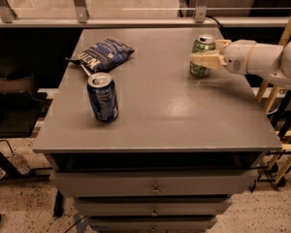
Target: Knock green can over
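Observation:
The green can point(202, 46) stands upright near the far right corner of the grey table point(174, 115). It has a speckled green label and a silver top. My gripper point(207, 60) reaches in from the right on a white arm point(262, 59) and lies across the front of the can at mid height, touching it or nearly so. The lower part of the can shows below the gripper.
A blue can point(102, 97) stands upright at the left front of the table. A blue chip bag point(103, 52) lies at the far left. A yellow frame point(281, 106) stands beside the table's right edge. A rail point(136, 21) runs behind the table, and drawers point(155, 184) sit below it.

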